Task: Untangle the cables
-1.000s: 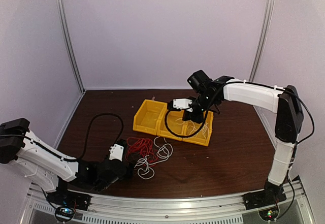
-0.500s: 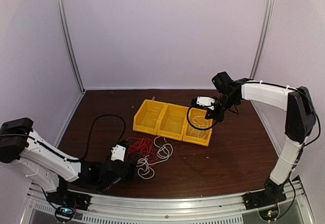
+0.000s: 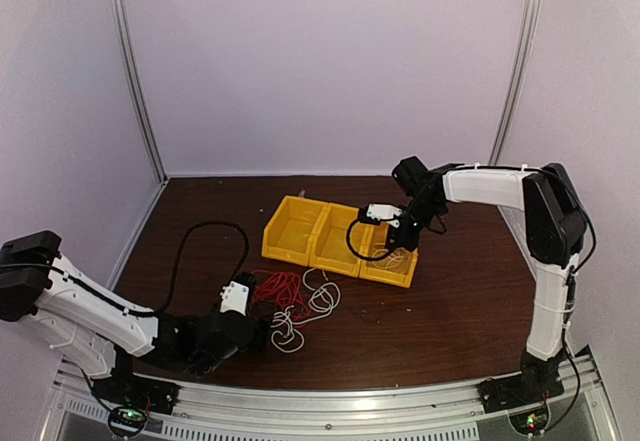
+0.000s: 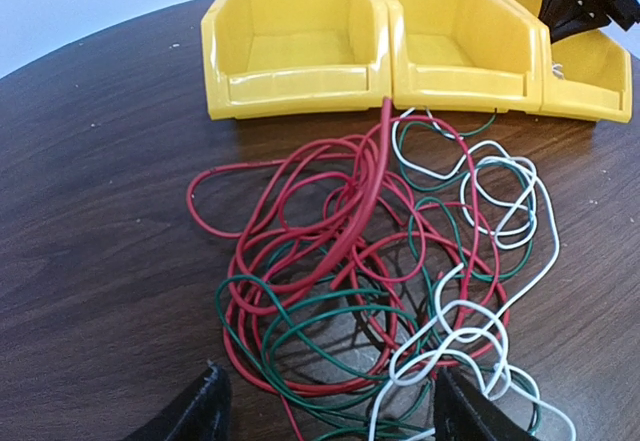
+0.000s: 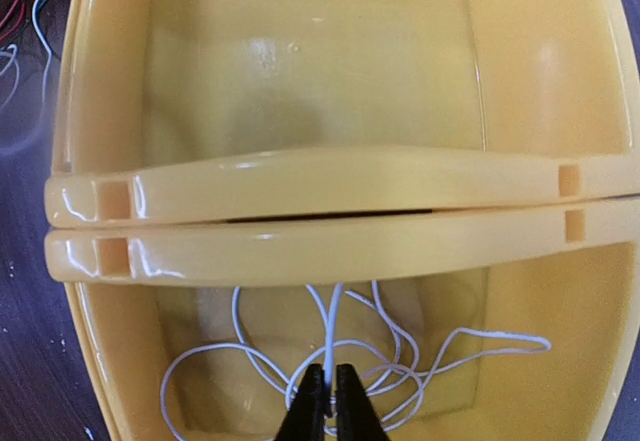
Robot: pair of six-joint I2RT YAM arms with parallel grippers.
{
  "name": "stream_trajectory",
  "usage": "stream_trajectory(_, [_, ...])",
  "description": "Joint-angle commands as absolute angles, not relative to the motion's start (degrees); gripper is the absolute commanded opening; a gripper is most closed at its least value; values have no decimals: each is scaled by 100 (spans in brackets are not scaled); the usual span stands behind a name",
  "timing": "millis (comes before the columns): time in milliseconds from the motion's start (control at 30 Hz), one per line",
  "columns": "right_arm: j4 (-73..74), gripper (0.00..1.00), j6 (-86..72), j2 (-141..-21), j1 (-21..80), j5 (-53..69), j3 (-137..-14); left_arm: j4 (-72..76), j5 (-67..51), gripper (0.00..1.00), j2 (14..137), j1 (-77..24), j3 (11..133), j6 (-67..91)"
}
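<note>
You find the cable clump on the table before the bins, and one loose cable inside the right-end bin.

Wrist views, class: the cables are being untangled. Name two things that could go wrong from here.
1. The right gripper is shut on a thin white wire lying in a yellow plastic bin; pulling away without releasing would likely drag it out over the rim.
2. The left gripper is open at the near edge of the tangle of red, green and white wires; closing there may catch several strands and tighten the clump.
</note>
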State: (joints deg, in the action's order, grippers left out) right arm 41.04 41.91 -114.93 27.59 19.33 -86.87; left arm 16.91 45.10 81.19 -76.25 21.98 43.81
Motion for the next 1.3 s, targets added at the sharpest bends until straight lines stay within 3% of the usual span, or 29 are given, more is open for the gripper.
stream_trajectory(0, [4106,17,4046,-11068,2778,1883,-8603,1505,4615,71,7771,-7664,2384,4208])
stream_trajectory(100, [4159,34,3948,-10524,2777,2000,-8430,1173,4803,78,7406,-7663,2704,3861])
stream_trajectory(167, [4253,38,3845,-10279,2777,2041,-8427,840,4883,85,7128,-7546,2941,3832])
stream_trajectory(267, [4466,46,3735,-10025,2768,2068,-8505,516,4245,86,6763,-6917,3239,3756])
stream_trajectory(400, [4558,49,3555,-9765,2769,2138,-8500,342,3350,86,6607,-5734,3554,3724])
stream_trajectory(600, [3910,45,3294,-9178,3136,2469,-7925,532,2968,82,7167,-4984,4050,3119])
stream_trajectory(800, [3474,36,3611,-9093,3813,3047,-7332,511,1011,78,8103,-4667,4359,3012])
stream_trajectory(967, [2745,31,4051,-9275,4569,2511,-6840,1147,-304,79,8180,-4667,3826,3167])
stream_trajectory(1133, [2432,28,3990,-10063,4842,2442,-7137,1325,-533,79,8386,-4667,3451,3327])
stream_trajectory(1267, [2543,35,3761,-10703,4895,2611,-7537,1615,-229,78,8536,-4667,3052,3511])
